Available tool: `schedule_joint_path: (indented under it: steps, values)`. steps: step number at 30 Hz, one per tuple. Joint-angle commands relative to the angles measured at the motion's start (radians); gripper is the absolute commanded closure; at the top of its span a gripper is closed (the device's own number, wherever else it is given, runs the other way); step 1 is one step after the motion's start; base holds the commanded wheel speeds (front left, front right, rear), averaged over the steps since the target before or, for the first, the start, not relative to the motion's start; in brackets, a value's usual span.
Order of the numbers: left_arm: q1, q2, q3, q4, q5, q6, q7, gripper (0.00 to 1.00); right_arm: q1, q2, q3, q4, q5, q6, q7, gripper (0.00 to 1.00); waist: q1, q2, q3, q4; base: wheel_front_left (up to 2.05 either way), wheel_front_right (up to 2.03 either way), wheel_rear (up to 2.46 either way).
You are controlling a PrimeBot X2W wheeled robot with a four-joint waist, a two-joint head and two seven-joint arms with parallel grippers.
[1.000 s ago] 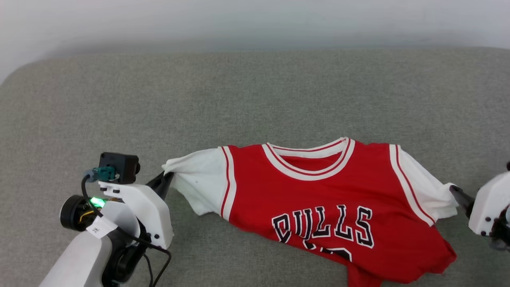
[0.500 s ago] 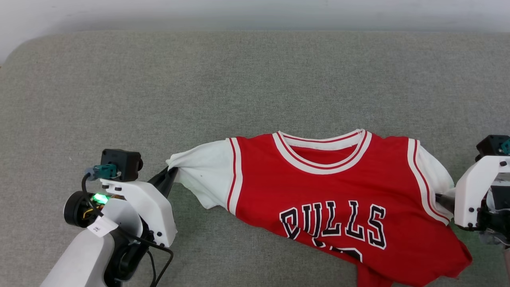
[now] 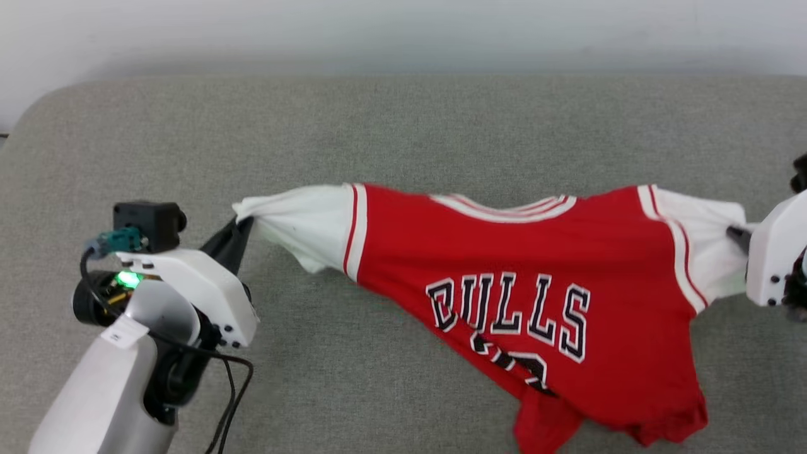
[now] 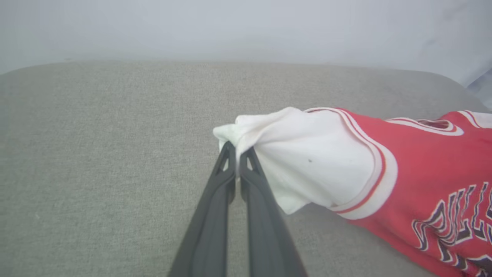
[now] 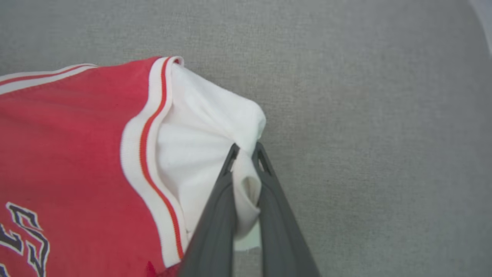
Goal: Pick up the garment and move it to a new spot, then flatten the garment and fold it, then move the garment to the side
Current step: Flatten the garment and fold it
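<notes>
Grey padded surface (image 3: 403, 126) carries the jersey (image 3: 517, 252), stretched across mid-frame, hem trailing at 5 o'clock. Your left hand (image 3: 239, 222) at 9 o'clock and right hand (image 3: 734, 233) at 3 o'clock each clamp a sleeve (image 4: 307, 161). Pickup looks underway; moving, flattening, folding and setting aside remain.

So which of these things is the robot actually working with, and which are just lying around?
Part of the job:
red jersey, stretched between the two tools
left tool, pinching one white sleeve
right tool, pinching the other sleeve

Just there:
grey padded surface under the jersey
pale wall behind
</notes>
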Motion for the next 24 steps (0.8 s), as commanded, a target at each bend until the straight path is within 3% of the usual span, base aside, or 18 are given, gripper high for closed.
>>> schedule_joint_path:
  steps: [1,8,16,24]
  values:
    - [-0.027,0.004,0.013,0.011,0.005,0.004,-0.014,1.0,-0.024,-0.012,-0.004,-0.01,-0.012,-0.001,-0.014,1.0,0.0,0.0,-0.014,-0.005,0.0,0.0,0.0]
    - [-0.249,-0.023,0.052,0.167,0.015,-0.021,-0.107,1.0,-0.186,-0.007,-0.019,-0.042,-0.115,-0.001,-0.11,1.0,0.0,0.0,-0.03,-0.017,0.0,0.0,0.0]
    - [-0.549,-0.04,0.055,0.37,0.044,-0.081,-0.195,1.0,-0.432,-0.011,-0.014,0.007,-0.186,-0.001,-0.226,1.0,0.0,0.0,0.041,-0.027,0.0,0.0,0.0]
    - [-0.869,0.009,0.08,0.525,0.099,-0.107,-0.301,1.0,-0.712,-0.014,0.027,0.058,-0.235,-0.002,-0.335,1.0,0.0,0.0,0.16,-0.053,0.0,0.0,0.0]
